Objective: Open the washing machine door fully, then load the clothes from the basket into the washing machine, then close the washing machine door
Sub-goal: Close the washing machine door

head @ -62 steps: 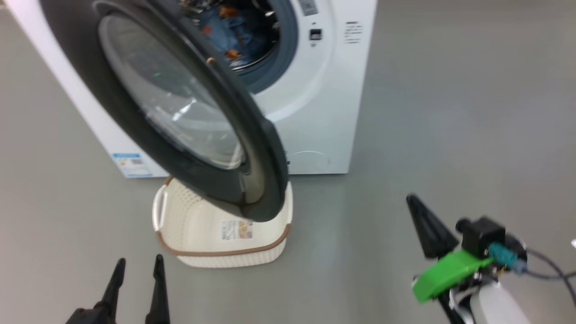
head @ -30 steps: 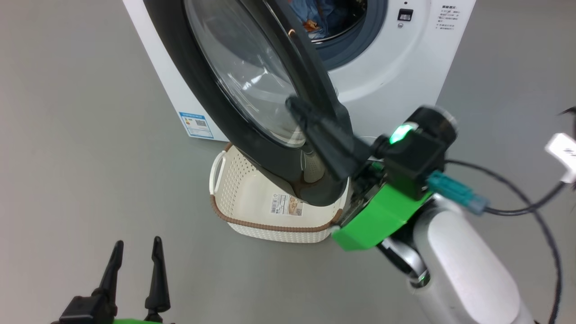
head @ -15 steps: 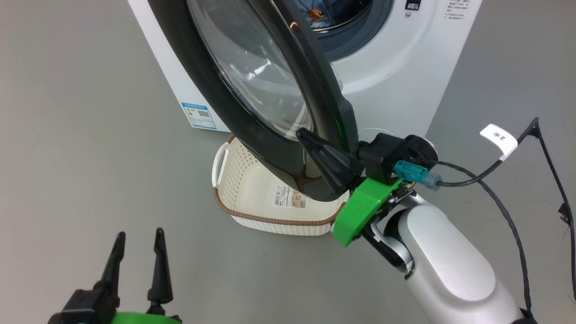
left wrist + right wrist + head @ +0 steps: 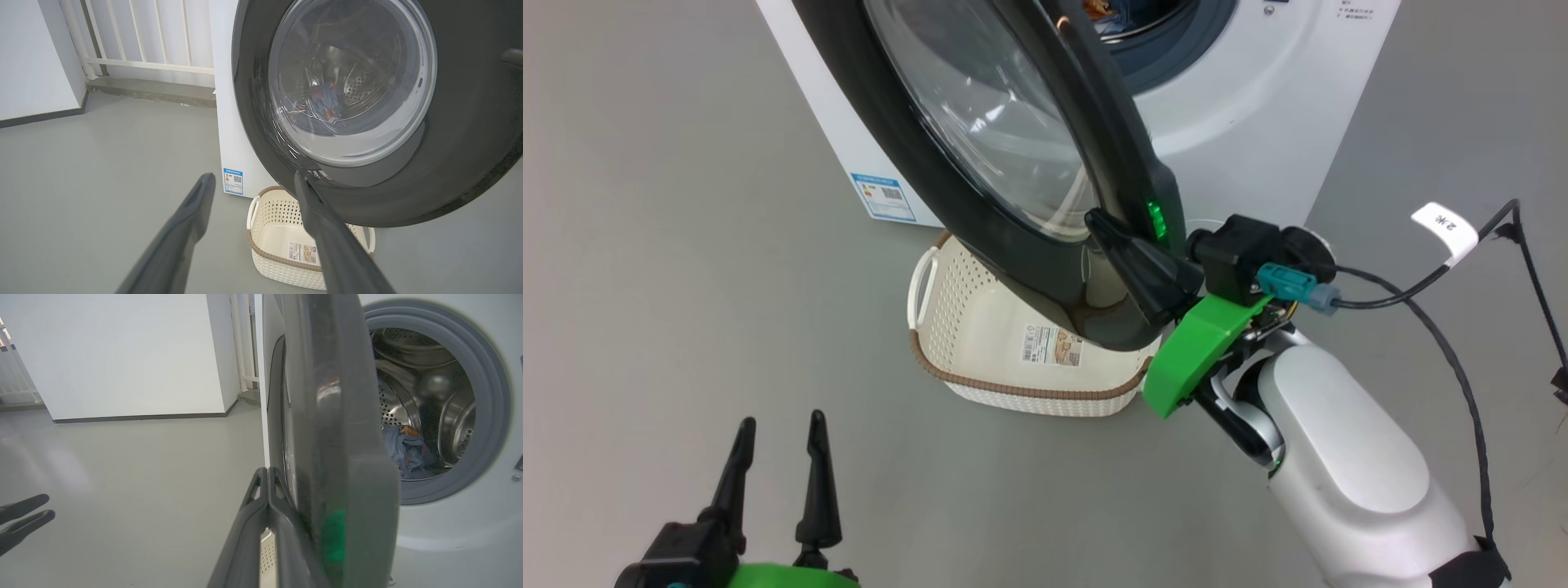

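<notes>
- The right end effector [image 4: 1107, 233] has its two dark fingers squeezed together and holds nothing. The tips press on the big round washing machine door with the shiny black rim [image 4: 1029, 278], near its free edge.
- That rim is smooth, so I think the tips may slide off, and the door may not shut.
- The left end effector [image 4: 782, 425] is wide open and empty, near and left.
- The door stands upright, half open, above the small cream plastic basket [image 4: 1045, 403]. It runs from the white boxy washing machine [image 4: 1241, 139] towards the near side, front face looking left.
</notes>
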Robot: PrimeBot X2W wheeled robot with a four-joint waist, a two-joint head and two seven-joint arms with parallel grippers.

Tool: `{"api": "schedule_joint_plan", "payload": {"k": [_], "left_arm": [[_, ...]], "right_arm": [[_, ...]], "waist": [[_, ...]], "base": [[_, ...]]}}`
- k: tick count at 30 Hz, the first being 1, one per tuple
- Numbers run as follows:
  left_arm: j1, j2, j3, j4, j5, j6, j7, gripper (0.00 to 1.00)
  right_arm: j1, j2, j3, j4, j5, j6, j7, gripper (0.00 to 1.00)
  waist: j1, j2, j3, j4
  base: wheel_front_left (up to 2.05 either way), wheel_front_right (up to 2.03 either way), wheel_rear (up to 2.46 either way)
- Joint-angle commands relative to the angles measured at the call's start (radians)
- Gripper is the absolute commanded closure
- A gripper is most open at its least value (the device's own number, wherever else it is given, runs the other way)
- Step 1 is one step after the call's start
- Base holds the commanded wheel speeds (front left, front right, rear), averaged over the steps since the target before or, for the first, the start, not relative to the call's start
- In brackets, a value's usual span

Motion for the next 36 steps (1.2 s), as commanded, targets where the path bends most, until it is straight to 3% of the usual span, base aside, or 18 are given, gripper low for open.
{"api": "schedule_joint_plan", "payload": {"k": [1, 9, 17, 28, 36], "left_arm": [[-0.043, 0.013, 0.031, -0.019, -0.003, -0.006, -0.014, 0.00], [-0.086, -0.007, 0.014, -0.006, -0.003, -0.029, -0.018, 0.00], [-0.147, -0.035, 0.001, 0.012, 0.004, -0.060, -0.020, 0.00], [-0.220, -0.075, -0.006, 0.015, 0.009, -0.108, -0.021, 0.00], [-0.253, -0.081, -0.018, 0.021, -0.008, -0.119, -0.021, 0.00]], "right_arm": [[-0.028, 0.018, 0.002, -0.024, -0.005, 0.006, -0.004, 1.00], [-0.093, -0.030, -0.064, 0.007, -0.031, 0.006, 0.016, 1.00], [-0.257, -0.087, -0.108, 0.078, -0.059, 0.006, 0.013, 1.00], [-0.514, -0.155, -0.150, 0.270, -0.101, 0.006, -0.029, 1.00], [-0.670, -0.182, -0.163, 0.421, -0.139, 0.006, -0.095, 1.00]], "waist": [[-0.0001, 0.0000, 0.007, -0.001], [-0.0001, 0.0000, 0.062, 0.012], [-0.0001, 0.0000, 0.146, 0.036], [-0.0001, 0.0000, 0.262, 0.088], [-0.0001, 0.0000, 0.309, 0.115]], "base": [[0.00, 0.00, 0.00], [0.00, 0.00, 0.00], [0.00, 0.00, 0.00], [0.00, 0.00, 0.00], [0.00, 0.00, 0.00]]}}
